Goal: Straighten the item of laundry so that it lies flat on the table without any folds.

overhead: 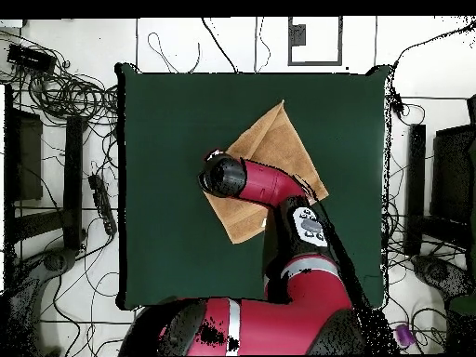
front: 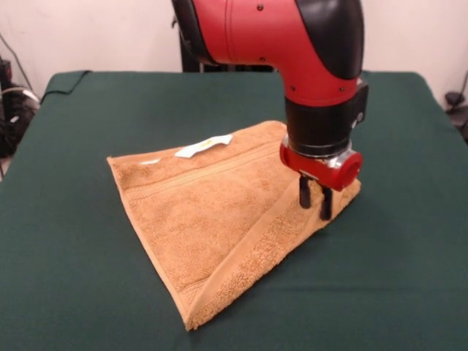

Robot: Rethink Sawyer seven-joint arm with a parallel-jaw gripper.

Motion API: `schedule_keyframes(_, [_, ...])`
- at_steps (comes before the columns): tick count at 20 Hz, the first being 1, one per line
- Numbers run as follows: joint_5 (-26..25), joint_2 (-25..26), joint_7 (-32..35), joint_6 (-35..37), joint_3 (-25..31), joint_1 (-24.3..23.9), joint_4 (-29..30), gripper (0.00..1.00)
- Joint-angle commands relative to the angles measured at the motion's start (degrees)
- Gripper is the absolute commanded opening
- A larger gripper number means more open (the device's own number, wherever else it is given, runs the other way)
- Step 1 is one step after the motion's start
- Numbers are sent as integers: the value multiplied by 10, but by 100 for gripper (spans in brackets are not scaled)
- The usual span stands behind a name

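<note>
Front view: the tool [front: 315, 201] is down at the towel's [front: 212, 212] right corner, two dark fingers [front: 326, 204] showing with a narrow gap between them. Tips sit at or just over the cloth; whether any fabric is pinched can't be told from here. The towel lies near the middle of the bench [front: 88, 278], folded over into a rough triangle: a diagonal folded edge runs from the right corner down to the near point, with a border band along it. White label [front: 203, 146] at the far edge. Step in hand looks like taking the top layer at that corner. Next move likely calls for a firm pinch on the upper layer only, then a drag away across the fold line to open it out.

Overhead view: the arm covers the tool and part of the towel [overhead: 274, 139], so no read on the grip. Green bench [overhead: 167, 186] is bare on every side of the towel, plenty of room to unfold without nearing an edge. Cables lie off the bench, out of the way.
</note>
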Motion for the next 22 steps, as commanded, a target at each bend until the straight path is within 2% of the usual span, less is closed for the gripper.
schedule_keyframes(1, [31, 60, 93, -10, 1, 23, -29, 0])
schedule_keyframes(12, [23, 45, 81, -37, 21, 9, 6, 0])
schedule_keyframes(17, [23, -3, 82, -28, 33, -7, 61, 0])
schedule_keyframes(22, [53, 3, 129, 15, -10, 24, 41, 0])
